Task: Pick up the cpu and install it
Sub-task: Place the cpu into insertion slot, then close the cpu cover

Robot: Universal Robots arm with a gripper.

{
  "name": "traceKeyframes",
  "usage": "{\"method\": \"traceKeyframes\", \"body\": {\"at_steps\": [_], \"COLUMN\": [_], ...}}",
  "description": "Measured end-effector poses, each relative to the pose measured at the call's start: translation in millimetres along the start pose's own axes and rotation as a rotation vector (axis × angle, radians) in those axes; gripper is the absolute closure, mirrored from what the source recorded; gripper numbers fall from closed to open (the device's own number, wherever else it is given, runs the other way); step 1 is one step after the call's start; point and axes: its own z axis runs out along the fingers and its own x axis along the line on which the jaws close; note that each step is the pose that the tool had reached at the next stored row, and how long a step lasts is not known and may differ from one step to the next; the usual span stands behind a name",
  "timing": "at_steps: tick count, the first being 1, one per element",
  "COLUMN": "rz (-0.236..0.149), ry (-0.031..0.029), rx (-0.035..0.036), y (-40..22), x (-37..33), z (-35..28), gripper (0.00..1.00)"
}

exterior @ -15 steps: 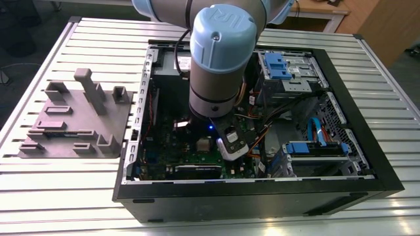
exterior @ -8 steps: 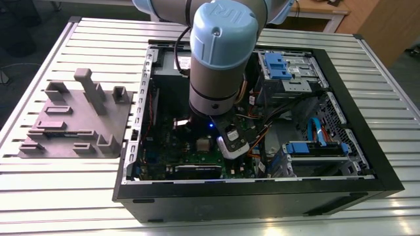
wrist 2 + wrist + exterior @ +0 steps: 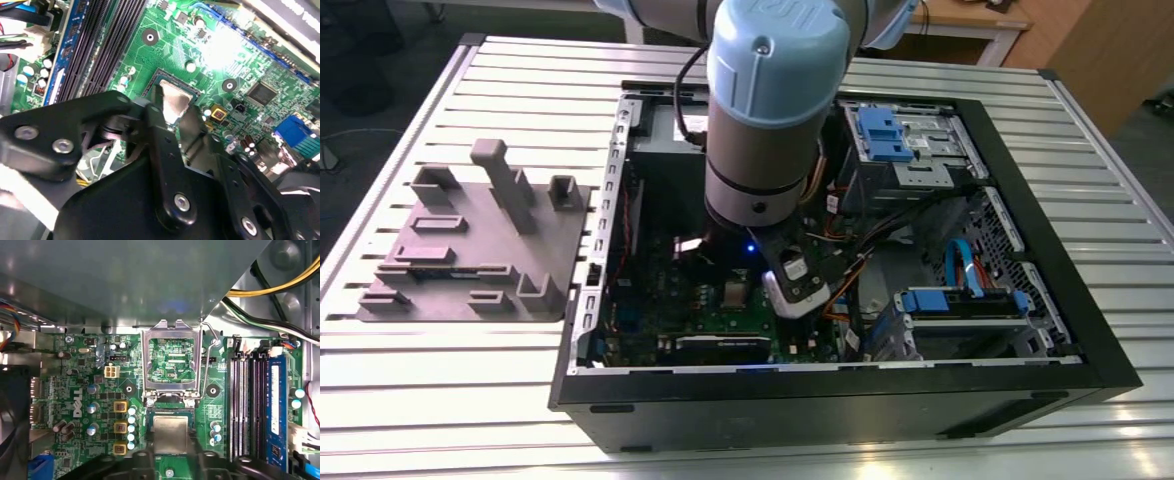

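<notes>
Black linkage bars of the gripper (image 3: 174,107) sat closest to the lens in the second wrist view. They narrowed to two fingertips (image 3: 194,122) drawn in only as far as the chip's width. The jaws were closing on the cpu (image 3: 172,100) at two opposite edges. The cpu lay flat, silver-grey metal top facing up, low in the dark square opening of the socket (image 3: 149,416) on the green motherboard (image 3: 90,390). Its outline was close to square, so no long axis stood out, and its edges ran parallel to the socket's sides. In the first wrist view the cpu (image 3: 171,434) sat just beside the hinge of the metal socket frame (image 3: 172,330), which stood swung open. A wire lever (image 3: 214,347) was raised alongside the frame. Black memory slots (image 3: 250,405) ran near the socket. In the exterior view the arm (image 3: 774,100) reached down into the open computer case (image 3: 1067,330). A grey fixture tray (image 3: 480,240) rested on the slatted table (image 3: 454,400) at the exterior view's left.
</notes>
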Motion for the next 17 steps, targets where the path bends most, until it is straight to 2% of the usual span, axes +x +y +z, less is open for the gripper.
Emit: {"method": "traceKeyframes", "body": {"at_steps": [1, 2, 4, 5, 7, 9, 17], "rz": [0.000, 0.000, 0.000, 0.000, 0.000, 0.000, 0.000], "ry": [-0.0001, -0.0001, -0.0002, -0.0002, -0.0001, -0.0001, 0.0000], "rx": [-0.0001, -0.0001, -0.0004, -0.0004, -0.0001, -0.0001, -0.0001], "y": [0.1, 0.1, 0.2, 0.2, 0.1, 0.1, 0.1], "x": [0.0, 0.0, 0.0, 0.0, 0.0, 0.0, 0.1], "z": [-1.1, -1.9, -2.1, -2.2, -2.3, -2.4, -3.1], "gripper": [0.63, 0.63, 0.75, 0.75, 0.87, 0.90, 0.90]}}
